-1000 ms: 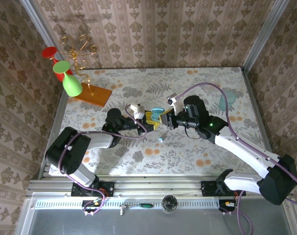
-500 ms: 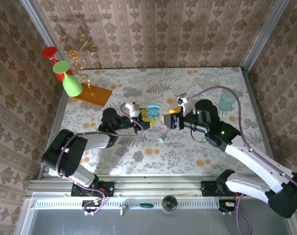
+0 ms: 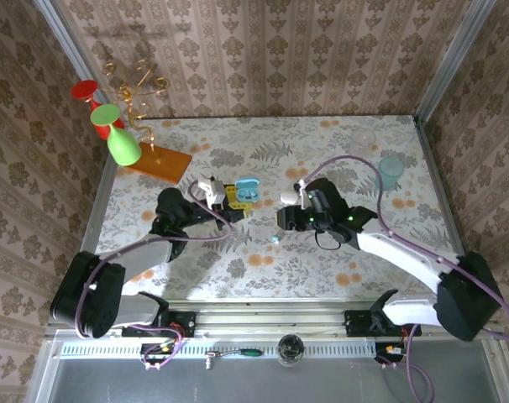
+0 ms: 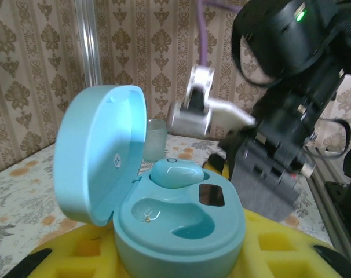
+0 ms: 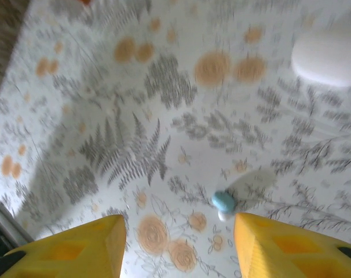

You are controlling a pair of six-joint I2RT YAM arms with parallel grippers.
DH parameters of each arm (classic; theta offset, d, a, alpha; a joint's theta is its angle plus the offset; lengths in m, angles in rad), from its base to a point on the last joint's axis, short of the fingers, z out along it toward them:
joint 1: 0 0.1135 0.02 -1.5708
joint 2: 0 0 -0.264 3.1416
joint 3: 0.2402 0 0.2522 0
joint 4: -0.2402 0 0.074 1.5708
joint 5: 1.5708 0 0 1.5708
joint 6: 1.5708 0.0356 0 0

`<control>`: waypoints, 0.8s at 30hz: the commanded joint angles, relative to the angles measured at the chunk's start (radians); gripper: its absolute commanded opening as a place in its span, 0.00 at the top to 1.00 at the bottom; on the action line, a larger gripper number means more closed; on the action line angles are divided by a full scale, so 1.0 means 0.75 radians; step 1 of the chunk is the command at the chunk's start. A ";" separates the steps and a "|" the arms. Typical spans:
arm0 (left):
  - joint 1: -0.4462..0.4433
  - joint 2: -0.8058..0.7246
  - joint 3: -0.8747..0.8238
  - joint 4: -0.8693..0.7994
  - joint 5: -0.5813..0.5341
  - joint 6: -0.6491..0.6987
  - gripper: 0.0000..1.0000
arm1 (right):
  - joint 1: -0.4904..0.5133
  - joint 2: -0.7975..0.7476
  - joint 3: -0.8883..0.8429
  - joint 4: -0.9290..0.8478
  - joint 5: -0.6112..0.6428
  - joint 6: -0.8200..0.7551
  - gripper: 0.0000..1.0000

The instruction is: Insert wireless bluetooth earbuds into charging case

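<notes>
My left gripper [image 3: 236,200] is shut on the charging case [image 3: 249,189], a light-blue capsule with its lid tipped open. In the left wrist view the case [image 4: 181,229] sits between the yellow pads [image 4: 65,255]. One light-blue earbud [image 4: 175,174] is seated in the far well, and the near well is empty. A second earbud [image 3: 275,239] lies on the table. My right gripper [image 3: 282,220] hovers open just above and right of it. Seen from the right wrist, this earbud [image 5: 223,202] lies close to the right yellow finger [image 5: 291,249], and my gripper [image 5: 180,243] has nothing between its fingers.
A white oval item [image 3: 288,198] lies on the table behind the right gripper. A translucent teal cup [image 3: 391,172] stands at the back right. Green [image 3: 120,143] and red [image 3: 85,88] glasses and a wire stand on an orange tray [image 3: 158,159] are at the back left.
My right gripper has opened, drawn back from the case and come down over the loose earbud on the table. The left gripper has shifted left, still holding the case.
</notes>
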 commanded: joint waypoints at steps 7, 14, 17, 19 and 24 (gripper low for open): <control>0.028 -0.155 -0.046 -0.165 -0.016 0.092 0.75 | -0.029 0.427 0.147 -0.026 -0.300 -0.118 0.47; 0.025 -0.183 -0.054 -0.183 -0.046 0.104 0.75 | -0.049 0.643 0.279 -0.034 -0.383 -0.197 0.48; 0.022 -0.196 -0.054 -0.204 -0.053 0.109 0.75 | -0.064 0.699 0.268 -0.010 -0.396 -0.222 0.48; 0.019 -0.201 -0.050 -0.224 -0.054 0.118 0.75 | -0.073 0.721 0.253 0.000 -0.414 -0.235 0.49; 0.012 -0.200 -0.036 -0.253 -0.055 0.132 0.75 | -0.088 0.704 0.176 0.028 -0.441 -0.250 0.53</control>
